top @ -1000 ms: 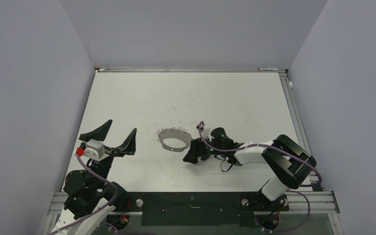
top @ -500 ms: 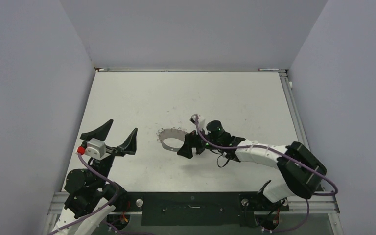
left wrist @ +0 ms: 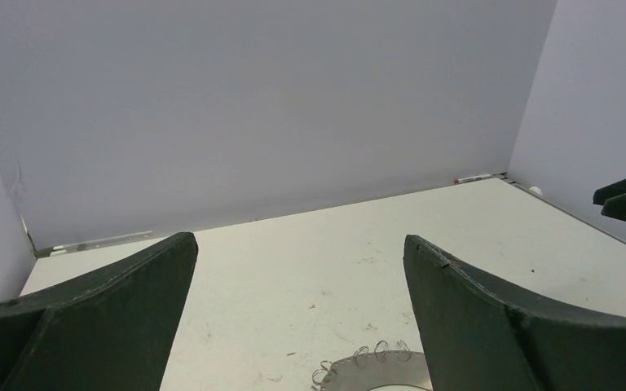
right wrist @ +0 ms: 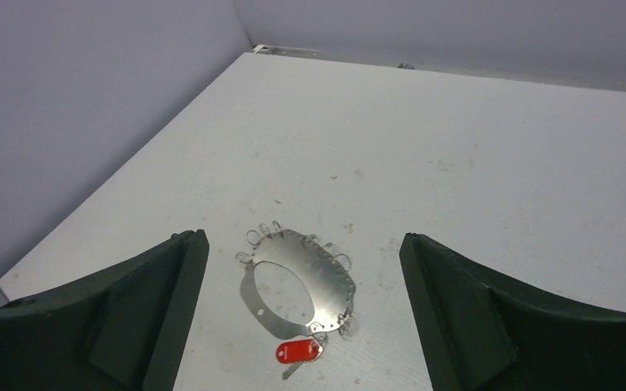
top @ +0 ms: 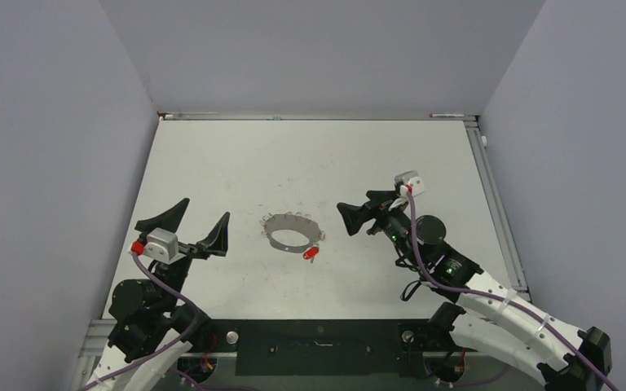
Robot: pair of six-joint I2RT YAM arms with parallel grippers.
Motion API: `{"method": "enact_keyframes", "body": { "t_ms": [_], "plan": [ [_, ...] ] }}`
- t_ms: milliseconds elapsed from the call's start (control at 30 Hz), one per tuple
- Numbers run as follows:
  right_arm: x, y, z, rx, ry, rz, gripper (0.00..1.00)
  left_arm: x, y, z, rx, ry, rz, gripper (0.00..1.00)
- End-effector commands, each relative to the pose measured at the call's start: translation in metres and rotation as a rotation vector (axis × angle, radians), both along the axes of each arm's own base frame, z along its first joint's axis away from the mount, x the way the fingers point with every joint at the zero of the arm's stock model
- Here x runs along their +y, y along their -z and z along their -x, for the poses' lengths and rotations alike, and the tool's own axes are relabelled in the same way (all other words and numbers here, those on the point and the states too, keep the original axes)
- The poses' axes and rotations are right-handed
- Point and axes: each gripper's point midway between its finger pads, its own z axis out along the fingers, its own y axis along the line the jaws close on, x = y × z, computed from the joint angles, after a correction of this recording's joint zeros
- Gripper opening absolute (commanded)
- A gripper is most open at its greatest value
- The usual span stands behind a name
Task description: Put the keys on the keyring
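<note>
- Here I see the keyring lying flat on the white table, its small wire loops sticking out around the rim.
- The key, red-headed and tiny, lies on the table at the keyring's edge nearest the arm bases, touching one of the loops. I cannot tell whether it is threaded through.
- My right gripper hangs above the table to the right of the keyring and apart from it, tips pointing toward it. Its jaws are spread wide and hold nothing.
- In the right wrist view both the keyring and the key show in full between the spread fingers, with only bare table in the gap.
- My left gripper sits to the left of the keyring, also apart from it, jaws wide and empty.
- A purple cable runs along the right arm, well to the right of the keyring and not over it.
- Grey walls stand around the table, far from the keyring.
</note>
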Motion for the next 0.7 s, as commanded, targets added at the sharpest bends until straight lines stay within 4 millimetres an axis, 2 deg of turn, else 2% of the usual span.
{"method": "enact_keyframes", "body": {
  "t_ms": [0, 167, 233, 667],
  "plan": [
    [-0.038, 0.0, -0.01, -0.028, 0.195, -0.068, 0.98, 0.0, -0.001, -0.002, 0.001, -0.009, -0.006, 0.96],
    [-0.051, 0.006, -0.006, -0.05, 0.237, -0.115, 1.0, 0.0, -0.001, -0.002, 0.003, -0.008, -0.005, 0.96],
    [-0.053, 0.009, -0.006, -0.054, 0.241, -0.117, 0.95, 0.0, -0.001, -0.002, 0.003, -0.007, -0.005, 0.96],
    [-0.05, 0.02, -0.009, -0.035, 0.245, -0.087, 0.94, -0.006, 0.001, -0.004, 0.011, 0.012, -0.021, 0.96]
  ]
}}
